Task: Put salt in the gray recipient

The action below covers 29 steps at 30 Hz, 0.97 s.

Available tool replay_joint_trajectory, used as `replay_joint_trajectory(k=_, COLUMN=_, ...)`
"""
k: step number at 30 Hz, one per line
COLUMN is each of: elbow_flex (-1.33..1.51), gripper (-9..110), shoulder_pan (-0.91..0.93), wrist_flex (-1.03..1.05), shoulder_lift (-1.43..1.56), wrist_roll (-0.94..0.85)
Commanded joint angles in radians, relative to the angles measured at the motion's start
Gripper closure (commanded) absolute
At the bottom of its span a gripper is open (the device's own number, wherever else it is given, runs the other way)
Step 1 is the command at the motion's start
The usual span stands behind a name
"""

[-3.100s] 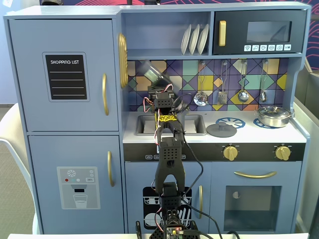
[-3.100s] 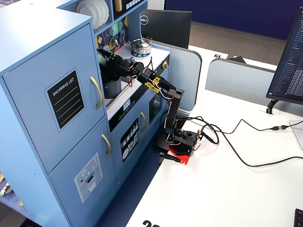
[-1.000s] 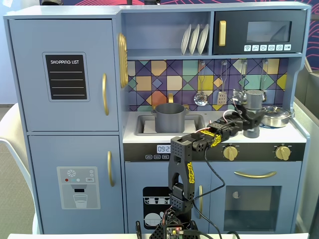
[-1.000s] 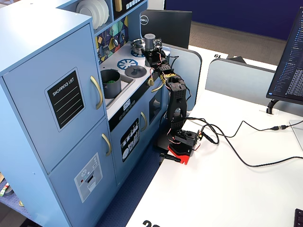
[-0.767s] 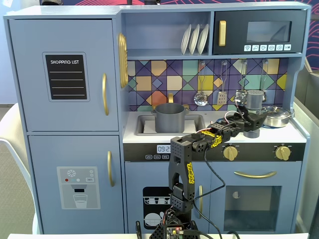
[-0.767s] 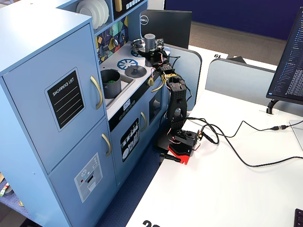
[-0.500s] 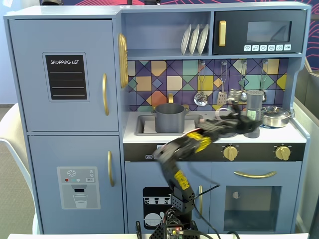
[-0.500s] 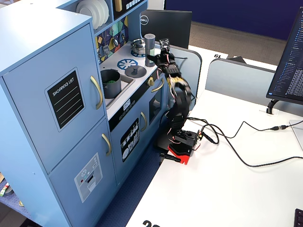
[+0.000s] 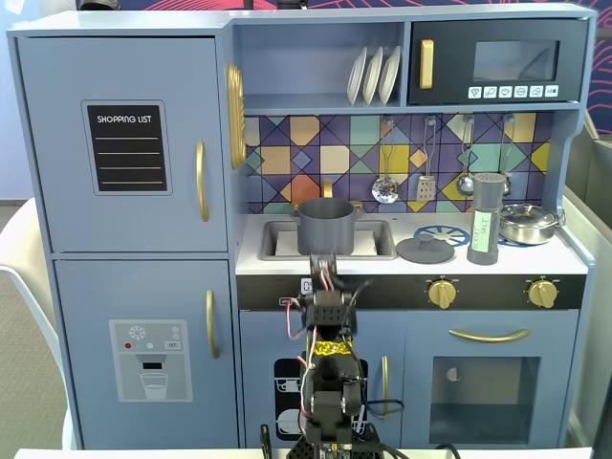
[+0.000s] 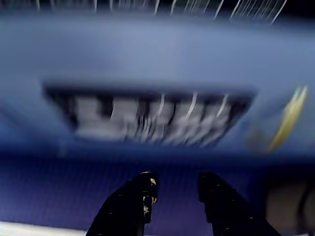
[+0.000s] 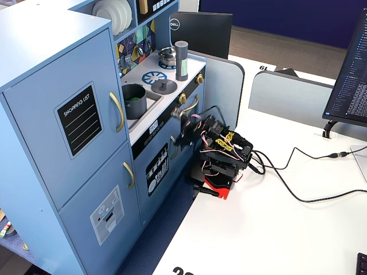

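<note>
The salt [image 9: 488, 218] is a tall dark-gray shaker with a pale green label. It stands upright on the counter's right side, between the lid and the steel pan, and shows in both fixed views [image 11: 182, 60]. The gray recipient [image 9: 326, 226] is a matte dark-gray pot standing in the sink [image 11: 134, 100]. My gripper [image 9: 323, 264] is low in front of the counter edge, below the pot and far left of the salt. The blurred wrist view shows the gripper [image 10: 177, 184] open and empty, facing the blue cabinet front.
A flat gray lid with a knob [image 9: 425, 250] lies on the counter beside the salt. A shiny steel pan [image 9: 528, 223] sits at the far right. Gold stove knobs [image 9: 442, 293] stick out below the counter. Cables [image 11: 298, 189] trail over the white table.
</note>
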Motion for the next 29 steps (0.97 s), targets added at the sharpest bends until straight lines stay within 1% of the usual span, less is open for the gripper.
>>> replay_joint_trajectory(k=1, elbow_flex=0.155, gripper=101, shoulder_pan=-0.031, wrist_flex=-0.029, shoulder_lift=0.018, wrist_roll=-0.002)
replay_joint_trajectory(k=3, elbow_flex=0.210, gripper=101, shoulder_pan=-0.020, wrist_flex=0.012, shoulder_lift=0.018, wrist_roll=-0.075)
replay_joint_trajectory(k=5, elbow_flex=0.210, gripper=101, shoulder_pan=-0.054, wrist_flex=0.080, shoulder_lift=0.020, wrist_roll=-0.040)
replay_joint_trajectory(k=6, elbow_flex=0.210, gripper=101, shoulder_pan=-0.061, wrist_flex=0.091, shoulder_lift=0.020, wrist_roll=0.008)
replay_joint_trajectory(k=29, elbow_flex=0.212, gripper=97, shoulder_pan=-0.044, wrist_flex=0.089, shoulder_lift=0.020, wrist_roll=0.003)
